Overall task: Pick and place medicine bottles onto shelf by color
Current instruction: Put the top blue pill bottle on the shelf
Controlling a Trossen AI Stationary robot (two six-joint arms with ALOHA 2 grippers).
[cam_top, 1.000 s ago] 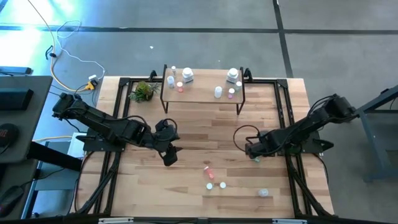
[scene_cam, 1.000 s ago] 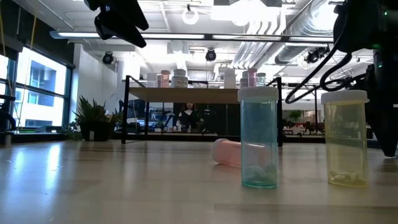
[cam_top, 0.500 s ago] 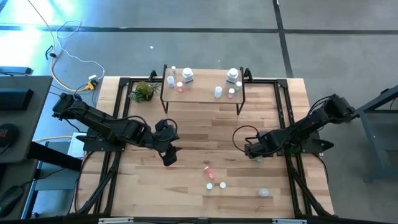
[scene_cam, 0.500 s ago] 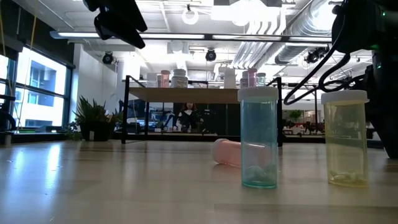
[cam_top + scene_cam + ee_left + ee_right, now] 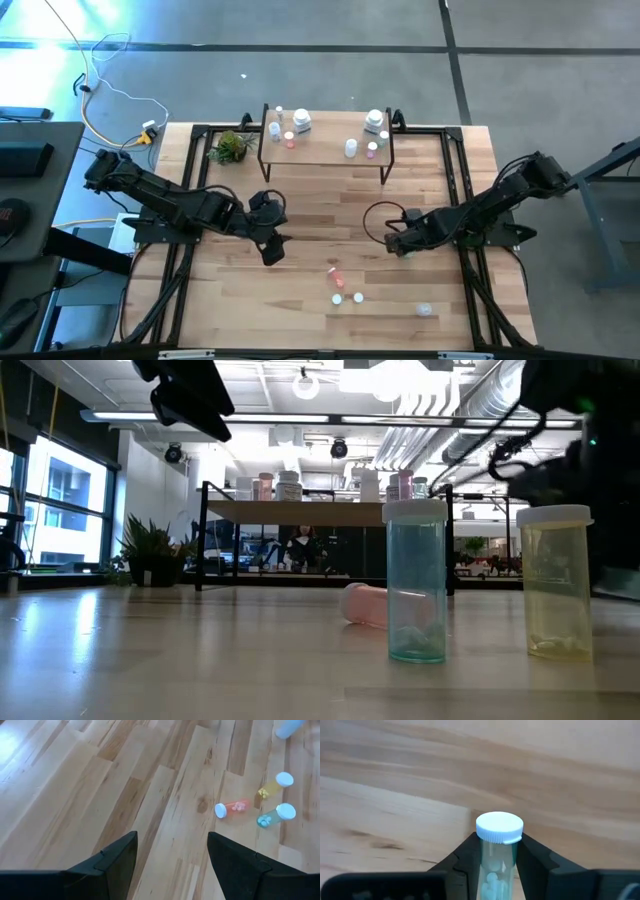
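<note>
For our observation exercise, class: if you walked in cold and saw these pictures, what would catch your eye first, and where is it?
The right tool is shut on a green bottle with a white cap, right of the table's middle. Three loose bottles stand out near the front edge: a pink bottle on its side, with a teal bottle and a yellow bottle upright beside it. At the back, the shelf already carries several bottles.

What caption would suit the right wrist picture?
Right gripper clamped on a white-capped green bottle above the wooden tabletop.
</note>
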